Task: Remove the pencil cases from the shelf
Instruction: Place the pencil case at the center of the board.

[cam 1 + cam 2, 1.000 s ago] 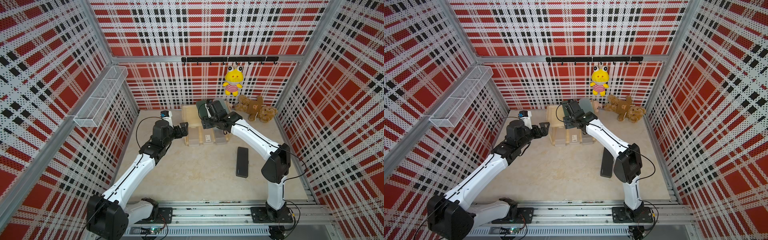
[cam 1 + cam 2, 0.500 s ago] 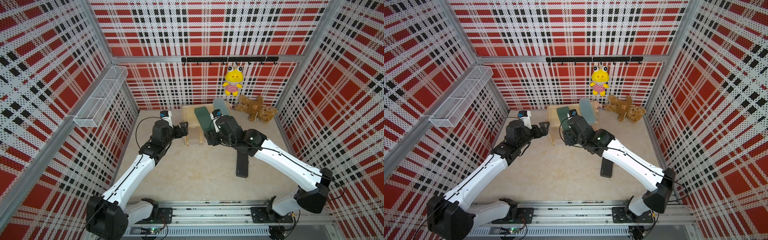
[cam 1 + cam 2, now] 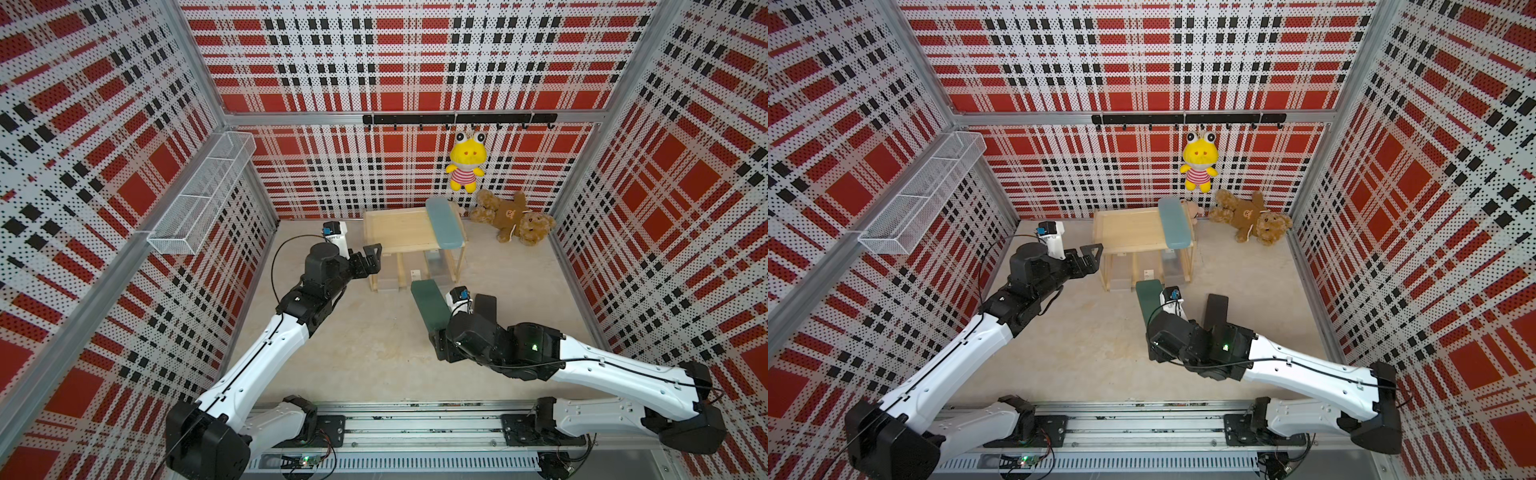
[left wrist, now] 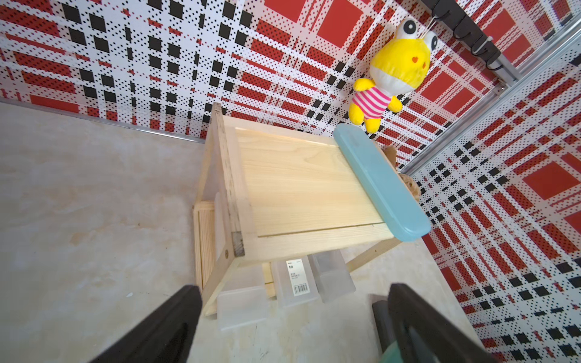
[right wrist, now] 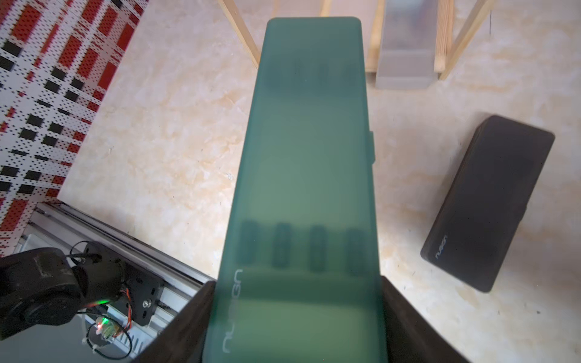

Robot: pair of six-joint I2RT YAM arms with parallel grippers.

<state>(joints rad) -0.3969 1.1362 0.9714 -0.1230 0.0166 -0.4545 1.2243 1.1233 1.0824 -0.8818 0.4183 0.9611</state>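
- The right gripper (image 5: 298,317) is clamped on 1 short end of the dark green case (image 5: 308,157), with 1 finger against each long side.
- The dark green case extends from the gripper toward the shelf (image 3: 399,228). Its far end sits just in front of the lower tier, off the shelf. Contact with the table (image 3: 374,353) cannot be determined.
- The left gripper (image 3: 371,261) hovers just beside the shelf's left front corner. Its jaws stand wide apart and hold nothing.
- The light teal-blue case (image 3: 444,224) lies on the top tier along the right edge and rests over the rim. The rest of the top board is bare wood.
- 3 frosted cases (image 4: 294,283) lie side by side on the lower tier, with their ends protruding past the front edge. The middle 1 carries a white barcode label.
- The black case (image 5: 487,201) lies flat on the table, to the right of the dark green case and apart from it. In both top views the right arm covers part of it.
- A brown teddy bear (image 3: 513,220) lies on the table near the back wall, right of the shelf. A yellow plush toy (image 3: 465,162) hangs on the back wall above it.
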